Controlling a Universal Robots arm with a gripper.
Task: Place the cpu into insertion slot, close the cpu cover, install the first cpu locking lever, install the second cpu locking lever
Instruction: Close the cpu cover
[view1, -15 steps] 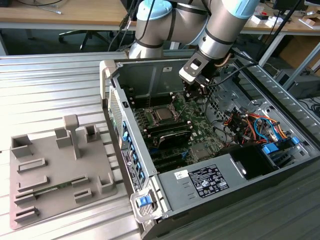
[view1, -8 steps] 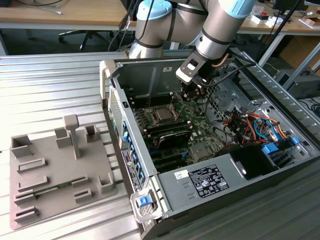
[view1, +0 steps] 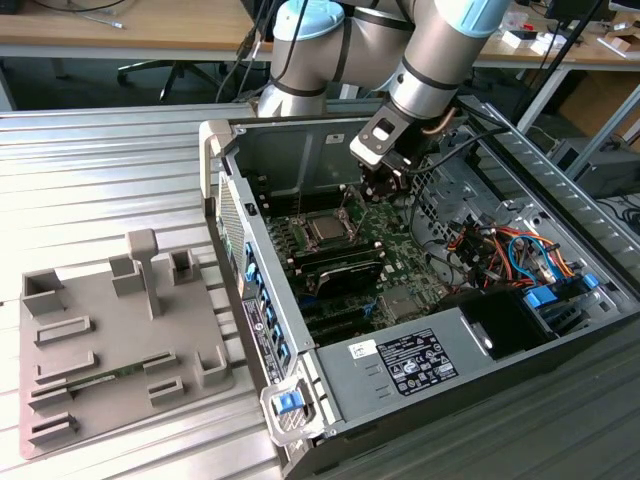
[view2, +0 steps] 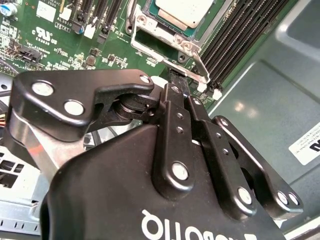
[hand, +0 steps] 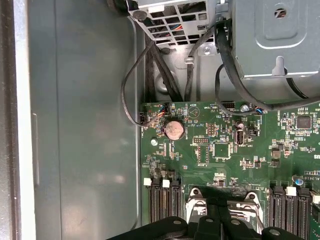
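The cpu (view2: 184, 10), a silvery square chip, lies in the insertion slot (view1: 326, 244) on the green board; in the exterior view the cpu (view1: 326, 228) shows in the middle of the open computer case. The cpu cover (view2: 152, 36), a silvery metal frame, stands open beside the chip. A thin silvery locking lever (view2: 201, 65) runs along one side of the slot. My gripper (view2: 178, 86) is shut, with its black tips right at the lever's end and the slot's corner; whether they touch the lever I cannot tell. In the exterior view the gripper (view1: 386, 190) hangs just to the right of the slot.
Black memory slots (view2: 235, 40) flank the socket. A coin battery (hand: 174, 129) and black cables (hand: 165, 75) lie farther along the board, under a grey drive cage (hand: 275, 40). The case wall (view1: 225, 200) rises at the exterior view's left; a grey parts tray (view1: 110, 340) lies outside it.
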